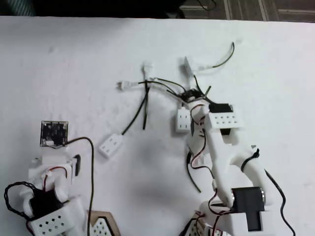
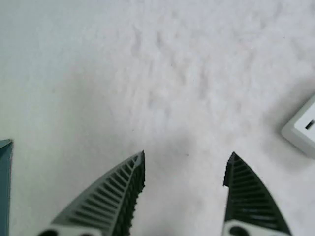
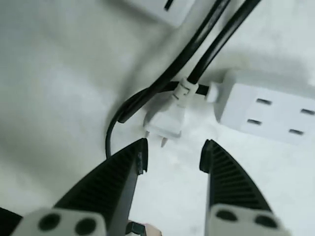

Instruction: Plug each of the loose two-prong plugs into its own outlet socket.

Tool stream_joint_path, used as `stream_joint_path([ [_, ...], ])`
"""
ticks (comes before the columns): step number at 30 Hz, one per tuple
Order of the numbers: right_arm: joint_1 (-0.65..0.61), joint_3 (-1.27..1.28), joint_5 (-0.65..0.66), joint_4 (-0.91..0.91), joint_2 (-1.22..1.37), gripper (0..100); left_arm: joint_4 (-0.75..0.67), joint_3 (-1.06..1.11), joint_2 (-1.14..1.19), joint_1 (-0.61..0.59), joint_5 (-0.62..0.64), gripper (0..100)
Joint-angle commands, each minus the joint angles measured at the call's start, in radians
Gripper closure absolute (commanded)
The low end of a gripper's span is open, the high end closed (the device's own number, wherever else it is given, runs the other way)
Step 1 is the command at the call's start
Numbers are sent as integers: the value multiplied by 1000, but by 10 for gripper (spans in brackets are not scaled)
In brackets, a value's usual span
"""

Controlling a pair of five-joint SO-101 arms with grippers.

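My right gripper (image 3: 173, 153) is open just above the table. A white two-prong plug (image 3: 165, 123) lies right in front of its fingertips, prongs pointing toward them, not touching. Beside the plug lies a white outlet socket (image 3: 268, 110) (image 1: 182, 120). From above, the right arm (image 1: 221, 123) stretches to that socket. A second outlet socket (image 1: 111, 145) (image 2: 302, 130) lies mid-table. Two more loose plugs (image 1: 123, 86) (image 1: 147, 66) rest farther back, and another white piece (image 1: 189, 64) on a cord. My left gripper (image 2: 186, 158) is open over bare cloth, nothing between its fingers.
Black cords (image 1: 145, 105) run tangled between plugs and sockets, bundled near the right arm (image 3: 197, 49). White cloth (image 1: 74, 73) covers the table. The left arm (image 1: 51, 172) sits at the near left corner with a cardboard piece (image 1: 101, 223) beside it.
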Motion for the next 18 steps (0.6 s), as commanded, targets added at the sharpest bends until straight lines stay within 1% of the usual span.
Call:
stream_joint_path([
  [1,-19,-32,-43,-31,18,819,3,-3,-7,-7,3,736],
  [8,-12,-37,-60,-177,173,918,3,-3,-7,-7,3,736],
  [13,-1,-40,-60,-151,143,888,3,-3,-7,-7,3,736],
  [18,-5,-100,-60,-21,97,852,3,-3,-7,-7,3,736],
])
